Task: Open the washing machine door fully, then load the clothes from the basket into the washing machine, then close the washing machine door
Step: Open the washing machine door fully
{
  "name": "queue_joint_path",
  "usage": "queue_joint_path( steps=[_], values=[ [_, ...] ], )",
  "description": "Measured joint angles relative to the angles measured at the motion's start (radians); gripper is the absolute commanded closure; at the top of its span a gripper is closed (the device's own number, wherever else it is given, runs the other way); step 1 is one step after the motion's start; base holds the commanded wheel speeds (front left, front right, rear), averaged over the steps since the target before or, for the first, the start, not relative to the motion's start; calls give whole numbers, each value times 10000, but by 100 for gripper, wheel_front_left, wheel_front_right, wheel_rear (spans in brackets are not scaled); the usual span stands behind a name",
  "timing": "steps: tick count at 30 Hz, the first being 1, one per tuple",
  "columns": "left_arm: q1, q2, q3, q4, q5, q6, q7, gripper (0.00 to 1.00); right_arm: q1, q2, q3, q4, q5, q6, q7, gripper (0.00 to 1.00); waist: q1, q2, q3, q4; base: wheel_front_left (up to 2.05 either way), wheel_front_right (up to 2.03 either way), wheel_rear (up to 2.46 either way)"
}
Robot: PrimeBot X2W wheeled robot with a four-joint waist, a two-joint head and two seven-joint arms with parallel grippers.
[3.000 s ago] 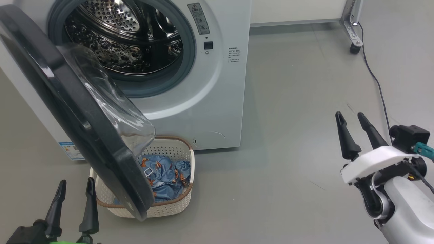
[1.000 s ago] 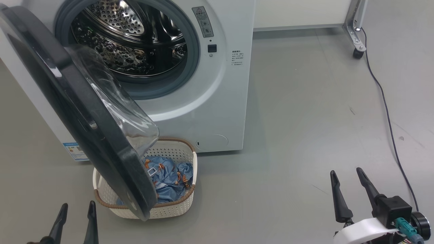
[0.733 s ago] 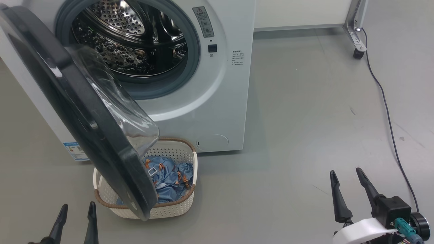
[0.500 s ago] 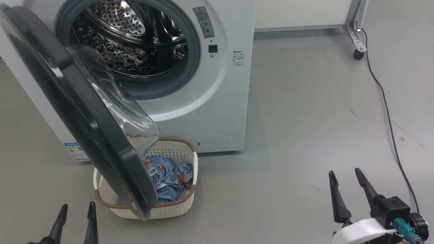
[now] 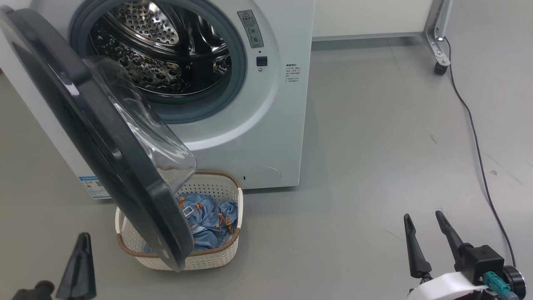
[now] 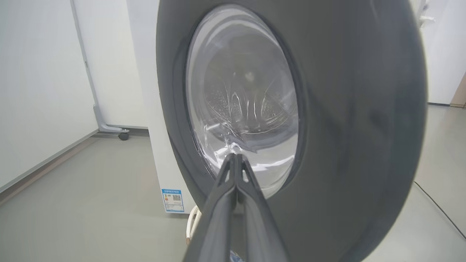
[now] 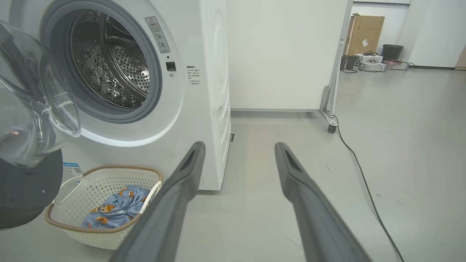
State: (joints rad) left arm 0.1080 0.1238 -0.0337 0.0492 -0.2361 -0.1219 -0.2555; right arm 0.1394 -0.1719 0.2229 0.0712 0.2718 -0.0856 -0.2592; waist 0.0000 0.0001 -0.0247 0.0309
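Observation:
The white washing machine [image 5: 266, 125] stands with its steel drum [image 5: 158, 50] exposed. Its door [image 5: 83, 137], black-rimmed with a clear glass bowl, hangs partly open, swung out over the basket [image 5: 216, 258]. This cream basket sits on the floor at the machine's foot and holds the blue printed clothes [image 5: 210, 218]. My left gripper [image 5: 83, 236] is shut and empty, low at the left, pointing at the door's outer face [image 6: 346, 109] with its tips [image 6: 235, 155] well short of the glass. My right gripper [image 5: 422, 216] stands open and empty over bare floor, well right of the basket [image 7: 109, 233] and clothes [image 7: 116, 209].
A black cable [image 5: 470, 121] runs along the floor at the right, from a metal leg on a caster [image 5: 437, 46]. A white panel stands behind the machine. A cardboard box [image 7: 364, 32] and a dark bin [image 7: 392, 51] sit far off at the back right.
My left gripper's fingers have come together from open to shut. The right gripper has moved, while the door and basket have kept their places; the head view has shifted only slightly.

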Motion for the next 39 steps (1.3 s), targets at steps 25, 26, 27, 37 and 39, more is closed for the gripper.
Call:
queue_joint_path(
  steps=[25,26,27,37,39],
  values=[
    [-2205,531,-3122,-4742,249,0,-15,100,203,320,-420,395,6,464,0,0,0,0,-85,18,0,0,0],
    [-2193,535,-3371,-4729,242,0,-15,100,203,341,-439,403,6,502,0,0,0,0,-82,10,0,0,0],
    [-2193,535,-3371,-4729,242,0,-15,100,203,341,-439,403,6,502,0,0,0,0,-82,10,0,0,0],
    [-1844,581,-5457,-4063,65,0,-15,100,203,410,-610,520,6,598,0,0,0,0,-35,-66,0,0,0],
    [-1681,621,-5818,-3739,-105,0,-15,100,203,414,-669,520,6,602,0,0,0,0,-20,-79,0,0,0]
  ],
)
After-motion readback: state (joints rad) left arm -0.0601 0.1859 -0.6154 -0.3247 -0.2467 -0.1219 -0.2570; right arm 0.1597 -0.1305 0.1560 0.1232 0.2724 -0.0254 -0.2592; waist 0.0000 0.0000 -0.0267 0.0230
